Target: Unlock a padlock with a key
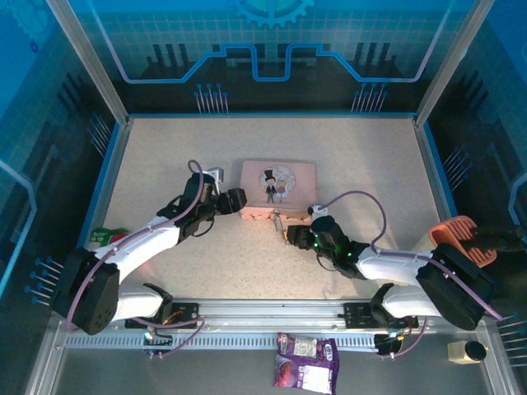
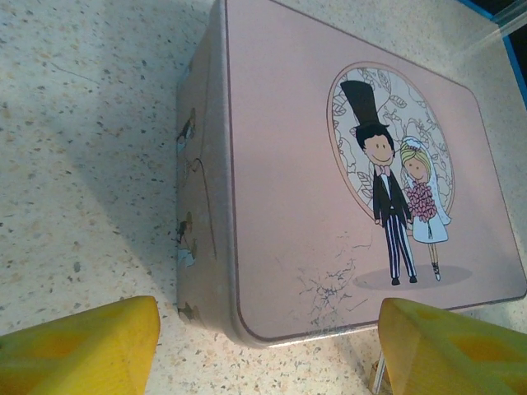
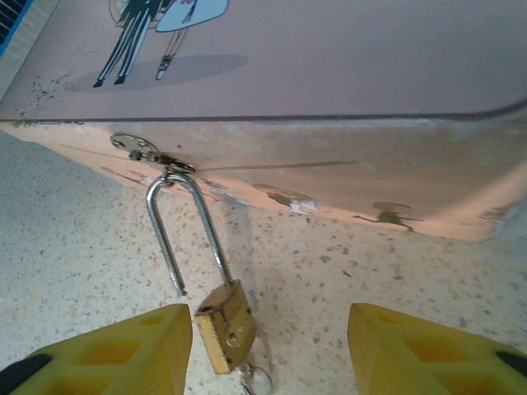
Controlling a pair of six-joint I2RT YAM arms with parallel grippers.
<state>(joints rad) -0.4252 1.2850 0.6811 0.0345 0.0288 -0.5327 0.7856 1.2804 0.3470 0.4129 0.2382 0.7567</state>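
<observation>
Lab robot cell: aluminium frame (image 1: pixel 86 58), blue panels (image 1: pixel 272 41)

Both arms stretch inward; left claw (image 2: pixel 269 317) and right claw (image 3: pixel 270 317) hang low, jaws apart.

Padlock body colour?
Brass padlock body, silver shackle. The right wrist view shows it best.
</observation>
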